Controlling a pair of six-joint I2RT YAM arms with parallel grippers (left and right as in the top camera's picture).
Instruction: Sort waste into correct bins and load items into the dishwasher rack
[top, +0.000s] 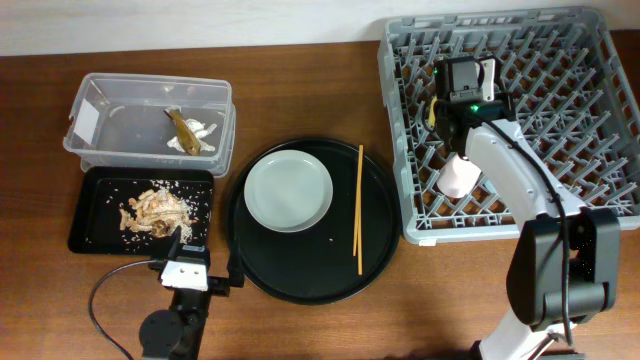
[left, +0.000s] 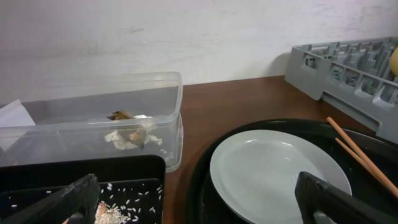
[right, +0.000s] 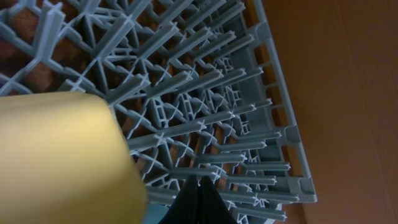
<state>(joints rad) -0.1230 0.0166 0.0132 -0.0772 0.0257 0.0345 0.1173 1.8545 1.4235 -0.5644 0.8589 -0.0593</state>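
Observation:
The grey dishwasher rack stands at the right and fills the right wrist view. My right gripper hangs over its left part, fingers shut together, with the yellow bowl close beside them on the left. A pinkish-white cup lies in the rack. The grey-green plate and two wooden chopsticks lie on the round tray. My left gripper is open and empty, well above the table between the scraps tray and the plate. The blue cup is partly in view in the rack.
The clear tub at the back left holds a golden-brown wrapper and white paper. The black rectangular tray holds flaky scraps and crumbs. The large round black tray sits in the middle.

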